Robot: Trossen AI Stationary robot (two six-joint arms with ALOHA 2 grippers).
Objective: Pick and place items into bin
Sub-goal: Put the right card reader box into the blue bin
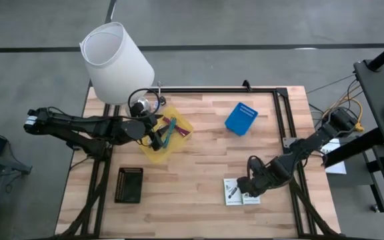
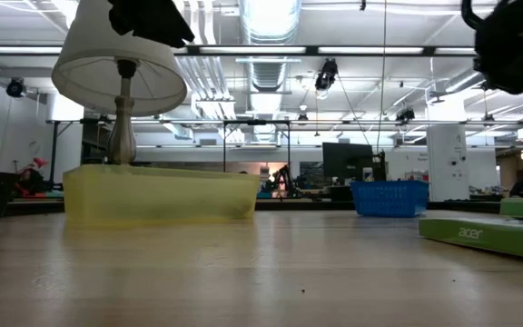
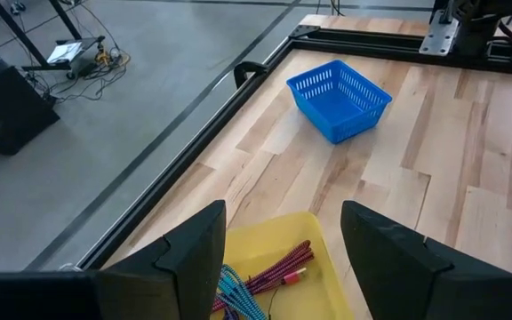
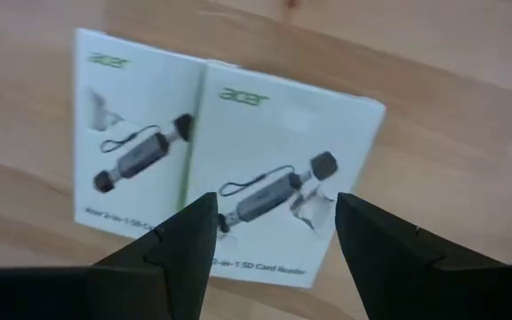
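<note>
Two white rectangular packets [image 1: 240,192] lie flat, side by side, near the table's near right edge; in the right wrist view they are the left packet [image 4: 136,142] and the right packet [image 4: 287,169]. My right gripper [image 4: 276,203] hangs open above the right packet, fingers on either side of its width, clear of it. My left gripper [image 3: 283,222] is open over the yellow bin [image 1: 153,155]. Purple cord-like pieces [image 3: 278,267] and a teal piece [image 3: 236,293] lie in the bin. The pen and the silvery piece cannot be made out.
A white lamp [image 1: 115,63] stands at the far left, next to the yellow bin. A blue basket [image 1: 242,119] sits toward the far right and a black basket [image 1: 129,185] near the left edge. Bare wood lies in the middle between the bin and the packets.
</note>
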